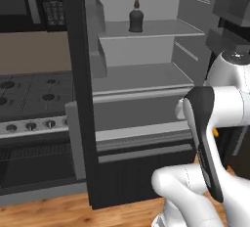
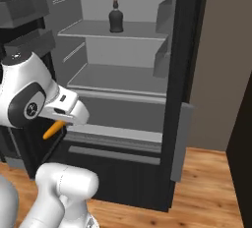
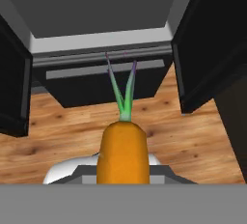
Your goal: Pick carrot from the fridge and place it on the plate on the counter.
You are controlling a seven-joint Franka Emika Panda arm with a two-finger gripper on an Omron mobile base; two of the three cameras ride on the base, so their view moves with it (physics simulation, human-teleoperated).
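Before the open fridge (image 2: pixel 177 99), above the wood floor (image 3: pixel 193 136), the jaws pinch the carrot (image 3: pixel 123 153), seemingly firmly; keep it clamped, carry it level towards the bench.

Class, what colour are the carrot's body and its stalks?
The carrot has an orange body and green stalks fading to purple tips, clearest in the hand view.

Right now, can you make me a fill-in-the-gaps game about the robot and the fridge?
1. The gripper is shut on an orange ____.
2. On the top shelf of the fridge stands a dark ____.
3. The floor below the fridge is made of ____.
4. The stalks on the carrot are ____.

Missing words: carrot; bottle; wood; green
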